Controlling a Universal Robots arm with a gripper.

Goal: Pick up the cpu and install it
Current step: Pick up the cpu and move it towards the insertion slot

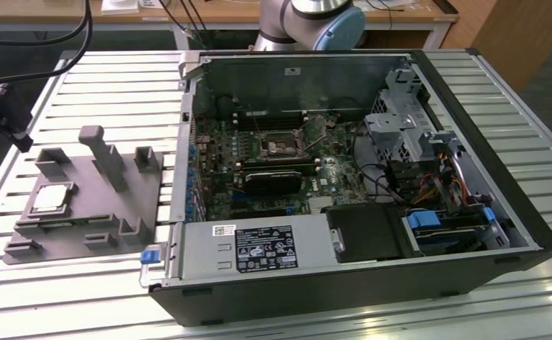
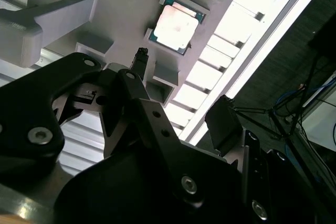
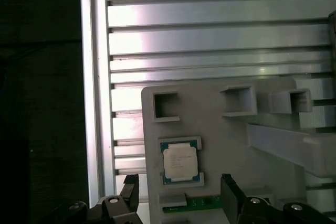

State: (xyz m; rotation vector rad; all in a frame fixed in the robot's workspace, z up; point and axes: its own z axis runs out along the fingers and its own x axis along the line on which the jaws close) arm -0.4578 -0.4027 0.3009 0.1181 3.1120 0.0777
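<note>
The cpu [image 3: 180, 162] lies flat, silver top up, in a small framed seat on the grey fixture [image 3: 220, 140]. Nothing touches it. In the exterior view the cpu [image 1: 51, 198] is on the near-left part of the fixture [image 1: 77, 177], at the exterior view's left of the open computer case [image 1: 351, 177].

The gripper [image 3: 178, 179] hangs above the fixture with its fingers spread wide and nothing held. In the first wrist view one fingertip [image 3: 130, 190] shows on each side of the cpu, both clear of it. In the second wrist view the cpu [image 2: 176, 27] is well apart from the gripper [image 2: 181, 85].

A green board strip [image 3: 191, 202] lies just beside the cpu's seat. Upright pegs stand on the fixture. The fixture and case sit on a slatted metal table [image 1: 105, 92]. Inside the case, the socket [image 1: 280, 147] sits on the board.
</note>
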